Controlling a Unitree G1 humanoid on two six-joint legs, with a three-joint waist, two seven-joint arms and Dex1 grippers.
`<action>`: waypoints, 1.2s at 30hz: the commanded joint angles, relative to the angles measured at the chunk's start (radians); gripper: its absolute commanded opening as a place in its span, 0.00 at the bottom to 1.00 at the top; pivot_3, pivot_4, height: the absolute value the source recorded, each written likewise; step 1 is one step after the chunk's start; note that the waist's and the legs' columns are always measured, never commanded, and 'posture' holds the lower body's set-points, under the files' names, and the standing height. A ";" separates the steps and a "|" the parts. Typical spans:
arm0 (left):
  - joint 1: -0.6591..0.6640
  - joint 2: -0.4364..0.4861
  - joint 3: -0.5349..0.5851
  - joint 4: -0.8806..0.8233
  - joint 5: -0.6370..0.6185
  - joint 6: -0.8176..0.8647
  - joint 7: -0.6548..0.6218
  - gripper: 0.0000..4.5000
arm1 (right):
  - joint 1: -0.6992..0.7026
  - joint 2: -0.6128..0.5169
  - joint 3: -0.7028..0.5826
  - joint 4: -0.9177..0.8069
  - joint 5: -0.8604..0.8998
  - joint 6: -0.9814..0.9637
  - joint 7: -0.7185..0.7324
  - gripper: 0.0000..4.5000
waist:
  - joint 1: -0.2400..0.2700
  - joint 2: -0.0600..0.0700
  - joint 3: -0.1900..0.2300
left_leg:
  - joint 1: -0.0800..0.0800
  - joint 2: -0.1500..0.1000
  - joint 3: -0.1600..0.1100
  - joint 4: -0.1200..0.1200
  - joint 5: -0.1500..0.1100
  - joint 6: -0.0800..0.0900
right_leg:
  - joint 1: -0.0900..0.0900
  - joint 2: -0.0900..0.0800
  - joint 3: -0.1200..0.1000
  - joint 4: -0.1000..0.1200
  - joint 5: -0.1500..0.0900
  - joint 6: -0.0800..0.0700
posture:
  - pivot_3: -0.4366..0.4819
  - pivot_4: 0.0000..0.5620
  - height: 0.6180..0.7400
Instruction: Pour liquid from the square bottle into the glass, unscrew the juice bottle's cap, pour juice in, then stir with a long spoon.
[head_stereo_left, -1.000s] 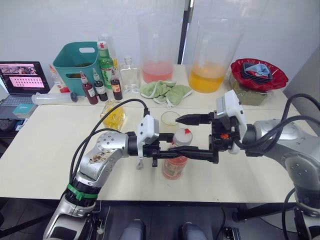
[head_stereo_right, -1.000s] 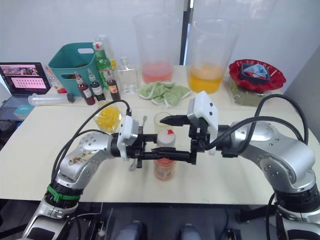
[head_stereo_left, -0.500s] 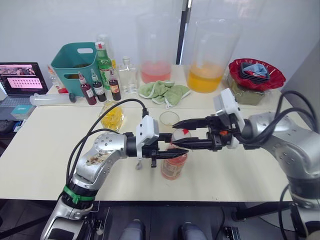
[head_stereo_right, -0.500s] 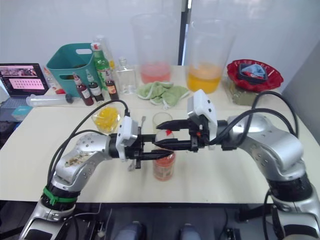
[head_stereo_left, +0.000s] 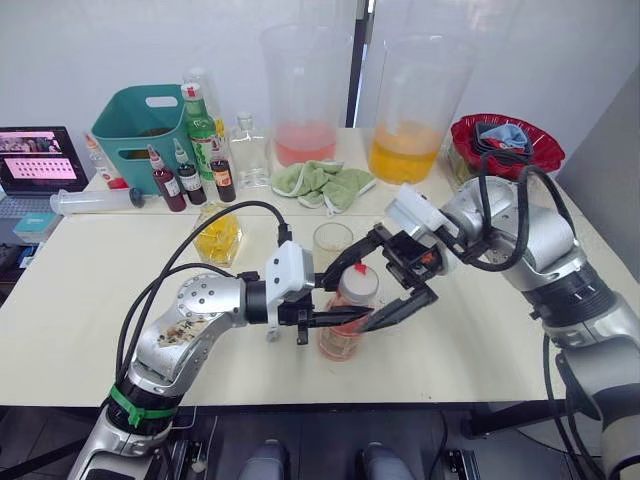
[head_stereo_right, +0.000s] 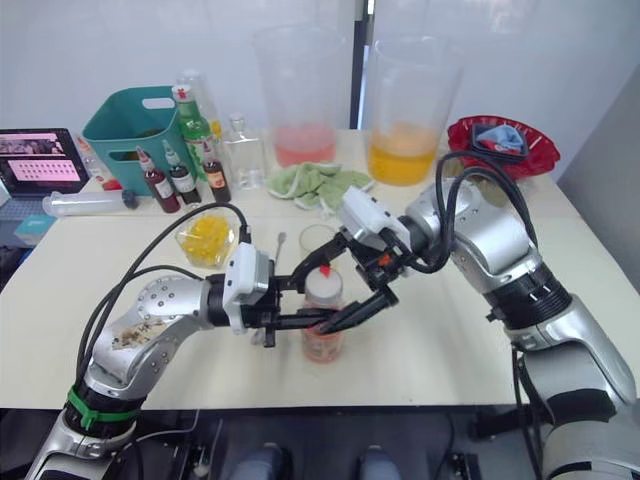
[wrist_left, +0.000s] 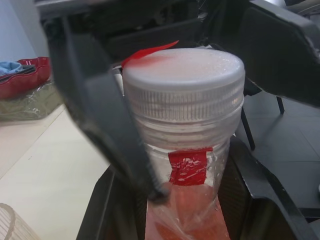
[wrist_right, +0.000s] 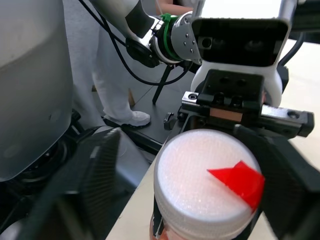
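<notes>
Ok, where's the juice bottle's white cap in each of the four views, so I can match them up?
Left eye view: the cap sits at centre, between the two grippers.
Right eye view: the cap is just left of centre, in front of the glass.
Left wrist view: the cap is upper centre.
Right wrist view: the cap is lower centre, seen from above.
Shared landmark: its red mark.

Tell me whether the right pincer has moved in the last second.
Yes. The right pincer has tilted and dropped toward the cap of the juice bottle; its open fingers now straddle the cap.
</notes>
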 joint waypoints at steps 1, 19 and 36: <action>0.014 0.010 -0.032 0.003 0.007 0.027 -0.003 0.33 | -0.039 -0.016 -0.056 0.001 0.045 0.016 0.046 0.99 | 0.000 0.000 0.000 | 0.000 0.000 0.000 0.000 0.000 0.000 | 0.000 0.000 0.000 0.000 0.000 0.000 | 0.48 0.27 1.00; -0.103 -0.050 -0.043 0.233 -0.015 -0.027 -0.132 0.33 | 0.415 -0.028 -0.547 -0.529 0.126 0.403 -0.635 0.99 | 0.025 0.000 0.000 | -0.001 -0.001 0.001 0.001 0.000 0.000 | 0.001 0.000 0.000 -0.001 0.000 0.000 | 0.48 0.27 1.00; -0.100 -0.062 -0.038 0.219 -0.007 -0.023 -0.137 0.33 | 0.481 0.031 -0.536 -0.605 0.155 0.445 -0.746 0.38 | 0.023 0.000 0.000 | -0.001 -0.001 0.001 0.002 0.000 0.000 | 0.002 0.000 0.000 -0.001 0.000 0.000 | 0.48 0.27 1.00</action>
